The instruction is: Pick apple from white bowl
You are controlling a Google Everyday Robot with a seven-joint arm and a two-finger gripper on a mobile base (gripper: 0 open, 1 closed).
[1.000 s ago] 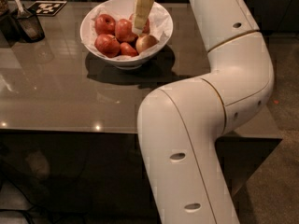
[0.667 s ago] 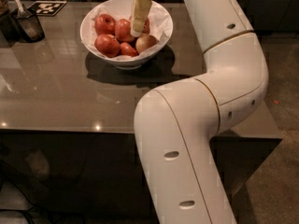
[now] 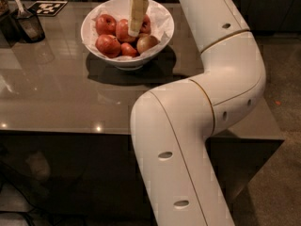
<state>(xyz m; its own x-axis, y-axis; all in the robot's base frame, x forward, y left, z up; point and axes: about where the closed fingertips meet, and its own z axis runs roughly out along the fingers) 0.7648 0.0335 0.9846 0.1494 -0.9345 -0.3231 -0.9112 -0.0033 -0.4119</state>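
The white bowl (image 3: 162,37) stands at the back of the grey table (image 3: 61,93), lined with crinkled white paper and holding several apples. Large red apples lie at its left (image 3: 106,23) and front left (image 3: 108,45); a pale tan one (image 3: 146,43) lies at the right. My gripper (image 3: 135,20) slants down from the top edge into the middle of the bowl, its tan tip on or just above a red apple (image 3: 122,30). I cannot tell whether it touches that apple. My white arm (image 3: 221,74) fills the right side of the view.
A dark cup with utensils (image 3: 26,25) and a black-and-white marker tag (image 3: 47,7) sit at the table's back left. The table's front edge (image 3: 66,132) runs across the middle of the view. The floor (image 3: 282,79) shows at the right.
The gripper has shifted slightly left over the bowl, and the arm's elbow has swung a little left. The bowl and apples have not moved.
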